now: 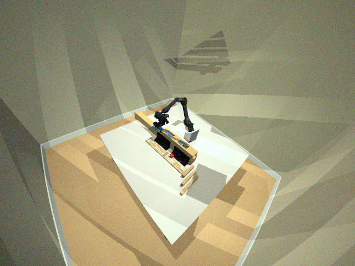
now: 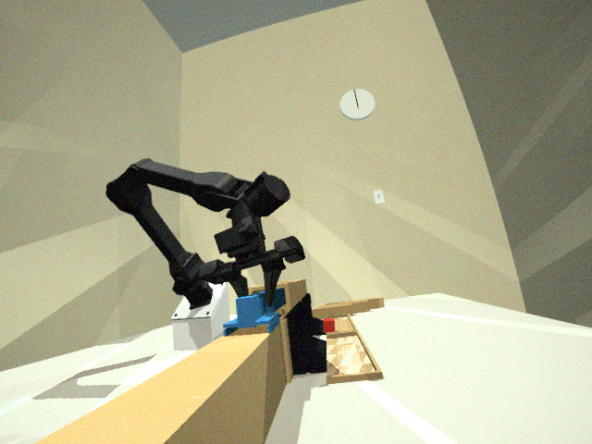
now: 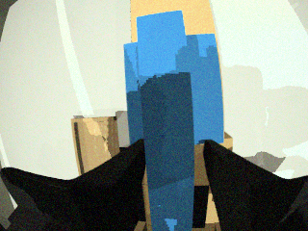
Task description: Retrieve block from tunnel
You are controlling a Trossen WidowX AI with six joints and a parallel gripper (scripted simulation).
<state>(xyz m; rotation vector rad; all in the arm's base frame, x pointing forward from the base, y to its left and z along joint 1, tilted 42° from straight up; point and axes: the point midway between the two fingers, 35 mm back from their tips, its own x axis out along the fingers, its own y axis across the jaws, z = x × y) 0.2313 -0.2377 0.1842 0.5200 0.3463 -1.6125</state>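
Nearest the exterior camera, where a long wooden beam (image 1: pixel 143 118) (image 2: pixel 191 373) runs up to the tunnel housing (image 1: pixel 192 151) (image 2: pixel 297 288), the beam seems meant to carry the slide as it comes out. On its far end sits the blue slider (image 1: pixel 156 128) (image 2: pixel 247 313) (image 3: pixel 166 106), whose raised ridge probably serves as the handle, giving the fingers something narrow to straddle. The gripper (image 1: pixel 161 124) (image 2: pixel 258 298) (image 3: pixel 175 145) points down over it, parted rather than clenched: one fingertip appears close against the ridge, while a gap shows at the other, so I judge the handle released and nothing held. Farther along, the shallow tray (image 1: pixel 156 146) (image 2: pixel 353 378) (image 3: pixel 75 144) lies along the housing's dark open side, presumably to catch what leaves the tunnel. The red block (image 1: pixel 171 155) (image 2: pixel 328 325) is at that tray, outside the covered passage and well apart from the fingers, so getting it out looks done and lifting remains. The next move likely calls for rising clear of the ridge before crossing to the block; sideways travel too soon could drag the slider. Beyond the tray's far end, three loose rods (image 1: pixel 188 178) lie roughly side by side, apparently unneeded now.
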